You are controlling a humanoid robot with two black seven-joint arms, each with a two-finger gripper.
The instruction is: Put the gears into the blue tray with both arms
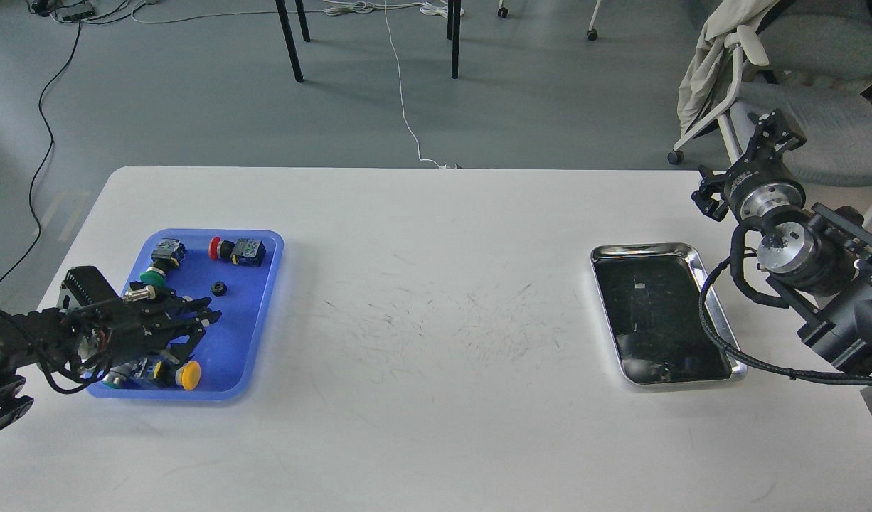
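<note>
Your one visible gear (219, 288) lies flat, hole upward, inside the blue tray (265, 306) near the bench's (436, 341) left edge, just beyond the left end effector (201, 316), which hovers over the tray's middle; its fingers are partly spread. The tray also holds push-button switches: red-capped (237, 249), green-capped (158, 267) and yellow-capped (173, 373). The steel tray (713, 306) near the right edge looks bare. The right end effector (774, 131) stands raised past the bench's far right corner, fingers apart.
</note>
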